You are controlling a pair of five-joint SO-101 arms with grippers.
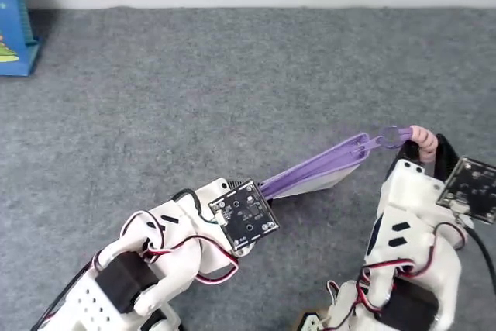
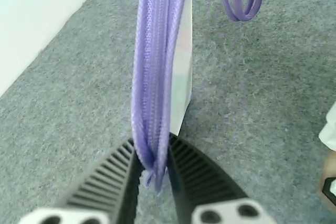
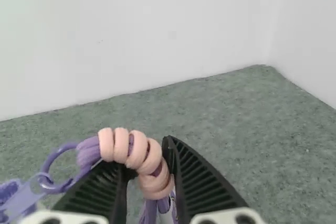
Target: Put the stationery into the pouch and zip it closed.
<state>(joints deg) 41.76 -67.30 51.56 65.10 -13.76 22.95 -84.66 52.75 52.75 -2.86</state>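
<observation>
Left fingers point(image 2: 113, 174) tight on pouch point(image 2: 155, 77), right fingers point(image 3: 197, 182) on pink coil point(image 3: 139, 156)

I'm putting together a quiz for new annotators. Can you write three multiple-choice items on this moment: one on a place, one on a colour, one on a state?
1. Where is the pouch?
A) Lying apart from both arms
B) Stretched between the two grippers
C) Hanging off the table edge

2. What colour is the coiled cord?
A) Pink
B) Green
C) Black

3. How is the left gripper?
A) Open above the table
B) Shut on the pouch's end
C) Shut on a pen

Answers:
1 B: the left gripper pinches one end and the right gripper holds the cord end.
2 A: its pink coils show between the right jaws.
3 B: its jaws clamp the purple zip edge.
</observation>
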